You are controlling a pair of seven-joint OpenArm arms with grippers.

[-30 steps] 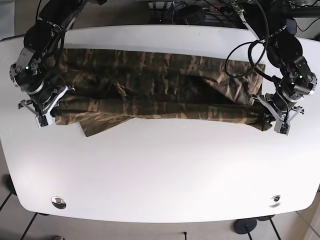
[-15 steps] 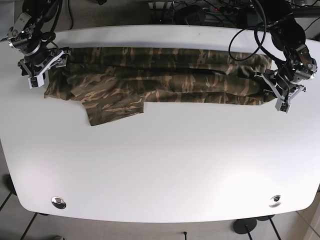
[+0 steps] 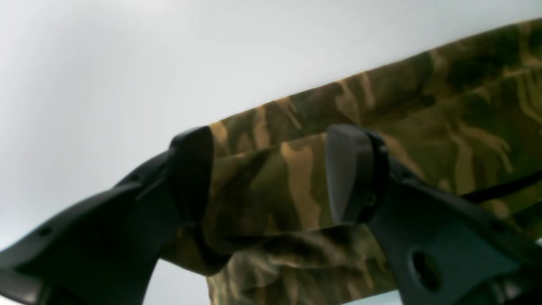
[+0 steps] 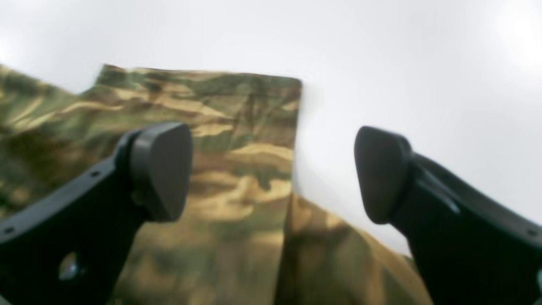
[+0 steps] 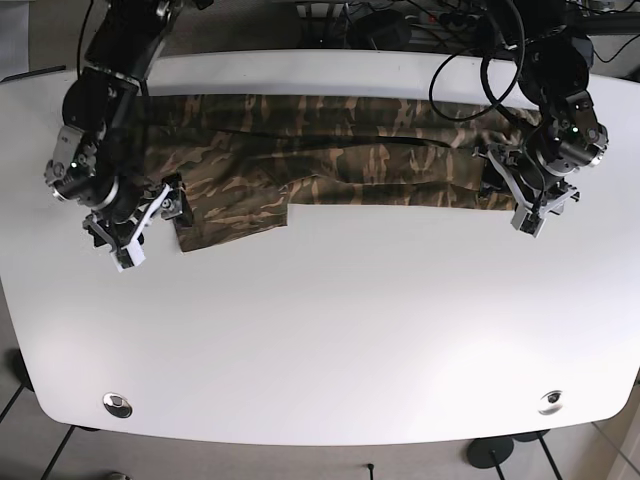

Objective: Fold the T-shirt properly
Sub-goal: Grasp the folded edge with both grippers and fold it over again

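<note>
Lying along the far half of the white table (image 5: pixel 330 330), the camouflage T-shirt (image 5: pixel 330 150) is folded lengthwise. The left gripper (image 3: pixel 271 173) has fabric between its fingers at the shirt's end. The right gripper (image 4: pixel 271 171) stands spread apart over the sleeve (image 4: pixel 237 140), holding nothing.

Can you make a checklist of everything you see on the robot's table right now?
Surface: white table, two round metal fittings near the front edge.
Job's things: camouflage T-shirt, folded into a long band, one sleeve sticking out at front.
Clutter: nothing seen.
Grippers: left gripper with cloth between its fingers, closure unclear; right gripper open over the sleeve corner.
Cables: black cables looping above the shirt by the left arm.
Surroundings: tiled floor, dark equipment behind the table.
</note>
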